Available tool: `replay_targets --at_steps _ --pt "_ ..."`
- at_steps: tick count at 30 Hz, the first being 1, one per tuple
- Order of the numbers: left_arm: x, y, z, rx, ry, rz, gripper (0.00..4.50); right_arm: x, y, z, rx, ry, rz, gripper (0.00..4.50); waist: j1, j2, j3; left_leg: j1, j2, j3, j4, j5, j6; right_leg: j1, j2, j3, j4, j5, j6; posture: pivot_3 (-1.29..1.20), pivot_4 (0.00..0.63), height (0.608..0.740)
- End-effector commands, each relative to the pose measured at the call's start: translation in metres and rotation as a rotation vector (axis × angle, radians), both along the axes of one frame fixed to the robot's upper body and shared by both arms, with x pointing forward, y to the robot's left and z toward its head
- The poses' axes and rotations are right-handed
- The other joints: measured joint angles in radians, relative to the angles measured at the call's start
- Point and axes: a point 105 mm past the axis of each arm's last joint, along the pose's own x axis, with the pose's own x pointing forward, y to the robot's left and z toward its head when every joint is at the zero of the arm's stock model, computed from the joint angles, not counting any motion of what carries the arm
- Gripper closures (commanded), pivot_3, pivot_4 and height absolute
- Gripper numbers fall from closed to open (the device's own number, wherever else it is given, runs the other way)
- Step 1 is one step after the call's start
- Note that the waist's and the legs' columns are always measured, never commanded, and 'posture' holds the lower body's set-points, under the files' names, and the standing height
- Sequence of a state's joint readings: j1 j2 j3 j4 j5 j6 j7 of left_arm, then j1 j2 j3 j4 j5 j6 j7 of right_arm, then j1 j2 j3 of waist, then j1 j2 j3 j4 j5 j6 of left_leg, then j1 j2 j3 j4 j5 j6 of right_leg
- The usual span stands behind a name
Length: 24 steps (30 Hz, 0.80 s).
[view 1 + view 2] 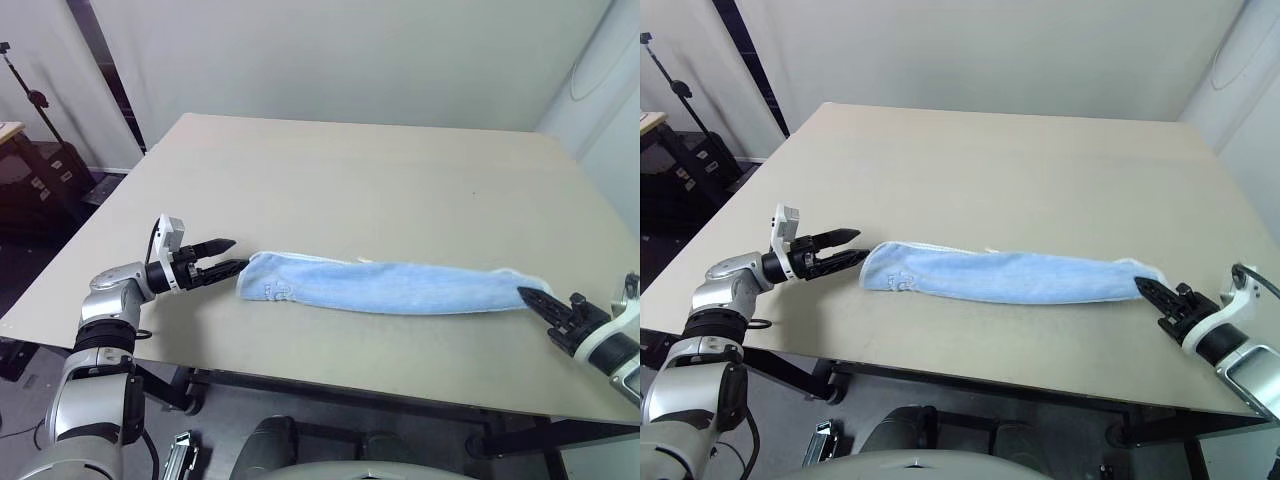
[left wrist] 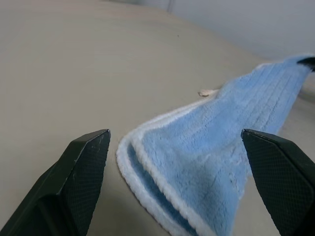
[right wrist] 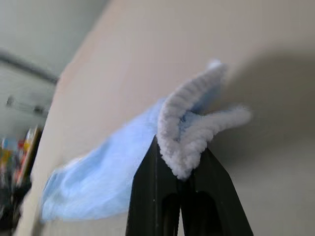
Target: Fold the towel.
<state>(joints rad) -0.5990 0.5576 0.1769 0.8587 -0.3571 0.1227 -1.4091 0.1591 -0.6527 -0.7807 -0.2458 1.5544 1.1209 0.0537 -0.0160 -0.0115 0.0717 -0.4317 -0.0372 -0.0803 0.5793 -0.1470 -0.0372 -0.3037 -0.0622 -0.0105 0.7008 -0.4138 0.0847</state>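
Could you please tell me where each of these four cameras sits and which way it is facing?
Left eye view: on the head, looking forward and down at the table; both arms show.
Right eye view: beside it, same scene.
Left wrist view: on the left wrist, looking along the open left pincer at the near end of the towel.
Right wrist view: on the right wrist, looking along the right pincer, shut on the towel's other end.
Shared: all four show the towel.

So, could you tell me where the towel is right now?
The towel lies stretched along the table's near edge, between the open left gripper and the right gripper, which pinches its end.
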Motion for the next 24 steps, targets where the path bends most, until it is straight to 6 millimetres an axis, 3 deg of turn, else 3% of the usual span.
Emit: replay_targets --at_steps 1,8,13,19,23,24 --pt "0.004 0.000 0.013 0.015 -0.053 -0.016 0.00 -0.004 0.048 0.031 -0.086 -0.130 0.253 4.47 -0.002 -0.001 0.000 0.000 0.000 0.000 0.000 0.000 0.000 0.000 0.000 0.000 0.000 0.000 0.000 0.00 0.000 0.709" --pt "0.007 -0.003 0.016 0.016 -0.057 -0.023 0.00 0.002 0.108 0.023 -0.220 -0.140 0.518 4.47 0.002 -0.003 0.001 0.000 0.000 -0.001 0.001 0.000 0.000 -0.001 0.000 0.000 -0.002 0.000 0.000 0.00 0.000 0.709" --pt "0.010 -0.011 0.016 0.011 -0.061 -0.040 0.00 0.020 0.127 0.009 -0.271 -0.121 0.560 4.47 0.003 -0.003 0.001 0.000 0.000 -0.001 0.001 0.000 0.000 -0.002 -0.001 0.000 -0.005 0.000 -0.001 0.00 0.000 0.709" --pt "0.010 -0.017 0.016 0.005 -0.066 -0.052 0.00 0.034 0.149 -0.026 -0.299 -0.031 0.609 4.47 0.001 -0.004 0.000 -0.012 0.000 -0.001 0.001 0.000 0.000 -0.011 -0.001 0.000 -0.003 0.001 0.001 0.00 0.000 0.709" --pt "0.009 -0.018 0.016 0.003 -0.072 -0.059 0.00 0.033 0.157 -0.041 -0.317 0.004 0.644 4.47 0.000 -0.004 0.000 -0.014 -0.001 -0.001 0.002 0.000 0.000 -0.013 0.000 0.000 -0.001 0.002 0.002 0.00 0.000 0.709" --pt "0.009 -0.017 0.017 0.003 -0.074 -0.059 0.00 0.034 0.159 -0.042 -0.312 0.005 0.640 4.26 0.000 -0.004 0.000 -0.013 -0.001 -0.001 0.002 0.000 0.000 -0.012 0.000 0.000 0.000 0.002 0.002 0.00 0.000 0.709"
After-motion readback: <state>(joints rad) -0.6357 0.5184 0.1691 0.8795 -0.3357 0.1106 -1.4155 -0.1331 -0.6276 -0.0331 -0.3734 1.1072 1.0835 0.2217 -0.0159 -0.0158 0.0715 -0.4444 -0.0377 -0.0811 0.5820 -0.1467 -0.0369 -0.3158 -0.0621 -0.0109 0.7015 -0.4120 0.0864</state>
